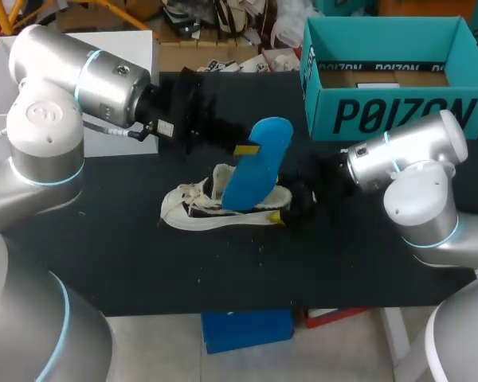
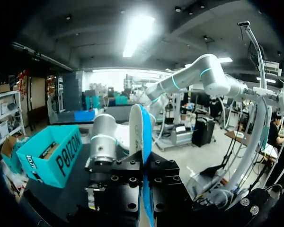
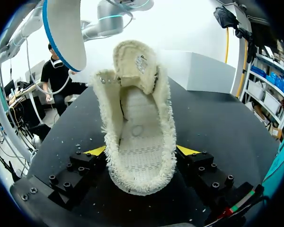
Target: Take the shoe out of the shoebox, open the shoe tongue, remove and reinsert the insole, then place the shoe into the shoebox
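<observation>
A white knit shoe (image 1: 215, 208) sits upright in the middle of the black table. My right gripper (image 1: 303, 199) is shut on its heel end. In the right wrist view the shoe (image 3: 139, 137) sits between the yellow fingertips (image 3: 95, 150), its mouth wide and its tongue folded back. A blue insole (image 1: 259, 163) hangs tilted above the shoe, with my left gripper (image 1: 245, 150) shut on its upper edge. The left wrist view shows the insole (image 2: 143, 137) edge-on between the black fingers of the left gripper (image 2: 144, 177). The insole's pale underside (image 3: 64, 33) shows above the shoe. The teal shoebox (image 1: 390, 72) stands open at the back right.
A white box (image 1: 139, 44) stands at the table's back left, behind my left arm. Bare black tabletop (image 1: 247, 270) stretches from the shoe to the front edge. The shoebox (image 2: 52, 156) holds some paper inside.
</observation>
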